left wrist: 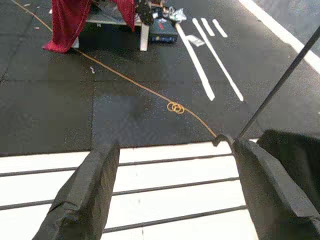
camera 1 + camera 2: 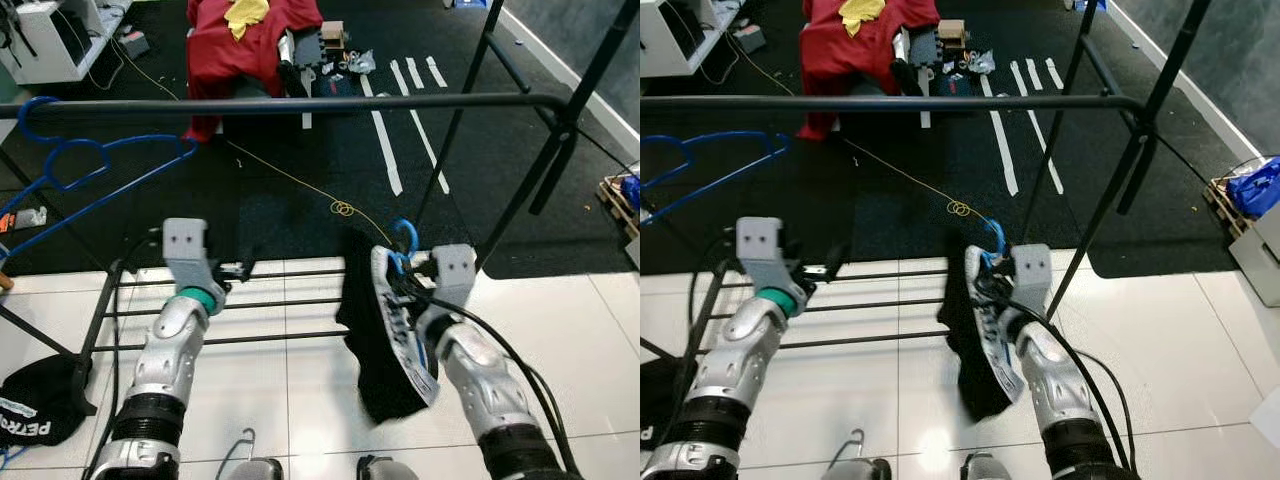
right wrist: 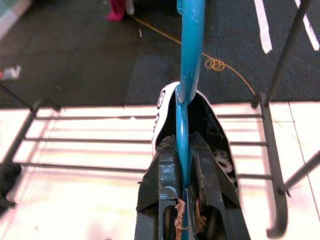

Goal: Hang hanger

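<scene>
1. The right gripper [image 3: 183, 192] clamps a blue hanger [image 2: 405, 240] (black garment [image 2: 375, 340] draped on it) below the clothes rack's top rail [image 2: 300, 103].
2. The left gripper [image 1: 170, 195] hovers agape above the rack's bottom shelf bars [image 1: 165, 185].

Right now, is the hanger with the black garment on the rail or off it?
Off. The right gripper holds the blue hanger, with its black garment, below the rail; its hook touches nothing.
</scene>
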You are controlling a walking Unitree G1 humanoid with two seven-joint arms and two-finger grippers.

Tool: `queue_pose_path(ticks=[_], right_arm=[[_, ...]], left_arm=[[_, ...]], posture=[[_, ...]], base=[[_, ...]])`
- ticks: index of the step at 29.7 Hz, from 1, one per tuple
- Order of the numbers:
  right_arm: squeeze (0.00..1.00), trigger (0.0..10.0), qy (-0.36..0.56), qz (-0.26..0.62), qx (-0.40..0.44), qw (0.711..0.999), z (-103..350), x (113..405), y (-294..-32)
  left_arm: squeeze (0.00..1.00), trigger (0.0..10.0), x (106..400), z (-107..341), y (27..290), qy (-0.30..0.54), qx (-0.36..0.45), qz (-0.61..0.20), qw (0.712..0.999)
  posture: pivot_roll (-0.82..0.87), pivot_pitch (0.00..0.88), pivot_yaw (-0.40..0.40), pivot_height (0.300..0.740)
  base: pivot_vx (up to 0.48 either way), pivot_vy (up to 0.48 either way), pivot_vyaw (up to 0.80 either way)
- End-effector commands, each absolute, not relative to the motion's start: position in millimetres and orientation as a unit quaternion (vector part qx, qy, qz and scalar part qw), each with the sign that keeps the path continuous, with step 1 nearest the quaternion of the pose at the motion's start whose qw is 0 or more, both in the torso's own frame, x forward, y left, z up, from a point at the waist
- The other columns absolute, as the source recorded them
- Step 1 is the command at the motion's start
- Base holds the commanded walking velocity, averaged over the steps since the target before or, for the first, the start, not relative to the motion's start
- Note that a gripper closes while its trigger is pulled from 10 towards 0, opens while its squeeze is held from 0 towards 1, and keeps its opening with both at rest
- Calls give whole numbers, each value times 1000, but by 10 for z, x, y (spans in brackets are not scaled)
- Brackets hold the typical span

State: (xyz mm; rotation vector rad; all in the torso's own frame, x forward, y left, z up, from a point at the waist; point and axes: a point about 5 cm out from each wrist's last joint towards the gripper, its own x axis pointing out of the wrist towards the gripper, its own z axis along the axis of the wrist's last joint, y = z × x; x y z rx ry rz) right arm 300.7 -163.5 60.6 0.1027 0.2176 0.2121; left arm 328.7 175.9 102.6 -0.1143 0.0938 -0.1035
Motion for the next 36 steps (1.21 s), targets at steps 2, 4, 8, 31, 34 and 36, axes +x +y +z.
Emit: queue_pose_path(ticks=[2, 4, 8, 31, 34, 36], right_arm=[[0, 10000, 117, 111, 40, 986, 533, 2936, -1622], [0, 10000, 118, 113, 31, 986, 517, 2914, -1624], [0, 10000, 113, 103, 29, 988, 508, 2912, -1628], [0, 10000, 84, 86, 41, 992, 554, 2911, -1622], [0, 10000, 85, 86, 42, 992, 552, 2912, -1618], [0, 10000, 85, 86, 42, 992, 552, 2912, -1618]], left_arm=[[0, 10000, 3231, 956, 1740, 61, -44, -61, 995], [0, 10000, 3219, 953, 1720, 61, -38, -69, 995], [0, 10000, 3198, 921, 1665, 64, -23, -83, 994], [0, 10000, 3114, 881, 1448, 69, -38, -117, 990], [0, 10000, 3111, 885, 1446, 69, -37, -119, 990], [0, 10000, 3111, 885, 1446, 69, -37, -119, 990]], posture=[[11, 106, 55, 740], [10, 112, 58, 740], [12, 128, 68, 740], [12, 157, 63, 740], [13, 157, 63, 740], [13, 157, 63, 740]], base=[[0, 0, 0], [0, 0, 0], [0, 0, 0], [0, 0, 0], [0, 0, 0], [0, 0, 0]])
